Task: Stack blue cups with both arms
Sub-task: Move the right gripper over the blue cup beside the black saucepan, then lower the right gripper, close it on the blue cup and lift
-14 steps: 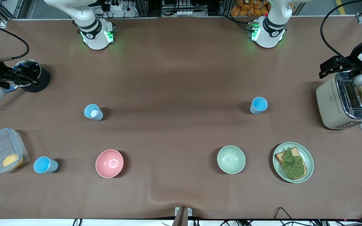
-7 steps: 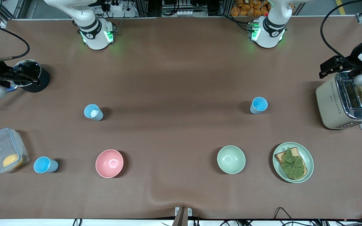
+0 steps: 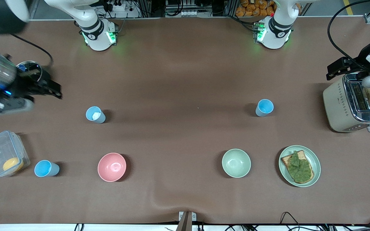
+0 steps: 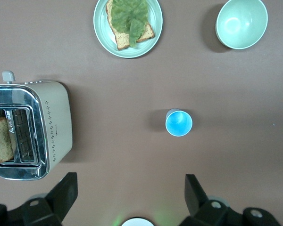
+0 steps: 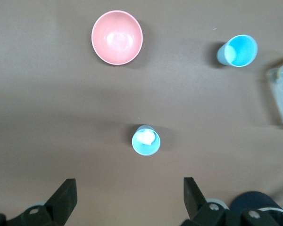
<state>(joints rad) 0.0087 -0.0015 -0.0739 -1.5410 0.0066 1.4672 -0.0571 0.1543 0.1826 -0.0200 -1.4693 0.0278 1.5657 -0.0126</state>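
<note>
The right gripper hangs with its fingers spread wide and nothing between them, over the table by the black pot. The paler blue cup, upright with something white inside, stands just past the fingers, nearer the camera than the pot. A second blue cup sits beside the clear box. The third blue cup stands toward the toaster, where the left gripper hovers, fingers also apart and empty. Each arm seems nearest its own cup.
</note>
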